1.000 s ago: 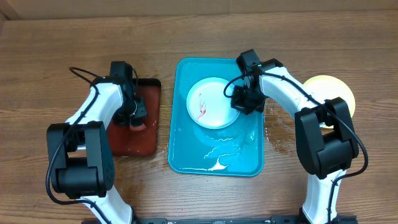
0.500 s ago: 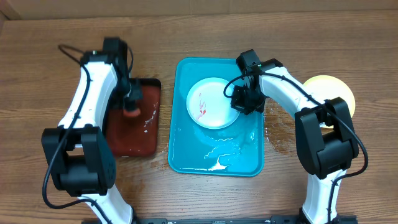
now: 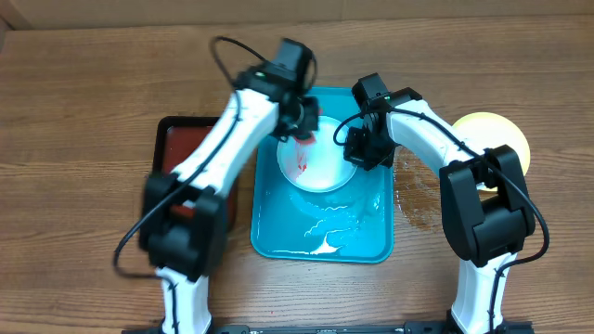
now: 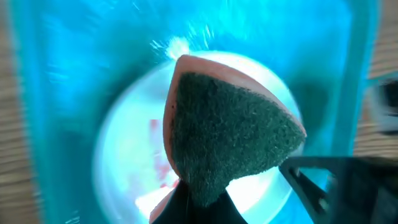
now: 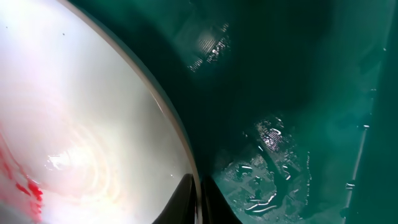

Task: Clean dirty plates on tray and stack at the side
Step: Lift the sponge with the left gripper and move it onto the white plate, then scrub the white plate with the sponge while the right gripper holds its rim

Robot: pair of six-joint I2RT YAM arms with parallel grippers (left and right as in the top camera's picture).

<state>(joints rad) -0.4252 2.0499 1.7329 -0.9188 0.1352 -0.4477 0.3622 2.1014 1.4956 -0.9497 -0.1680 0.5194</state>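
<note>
Left fingers (image 4: 186,214) clamp a wedge-shaped sponge (image 4: 230,137), coarse green face, over the smooth round red-smeared plate (image 3: 325,172); right fingers (image 5: 181,198) pinch its 3 o'clock rim

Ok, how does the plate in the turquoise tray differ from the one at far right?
The tray plate is white with red smears; the side plate is yellow, no smears visible. The tray plate sits in the tray, rim between the right gripper's jaws; the side plate lies on the table, untouched. Both are round.
</note>
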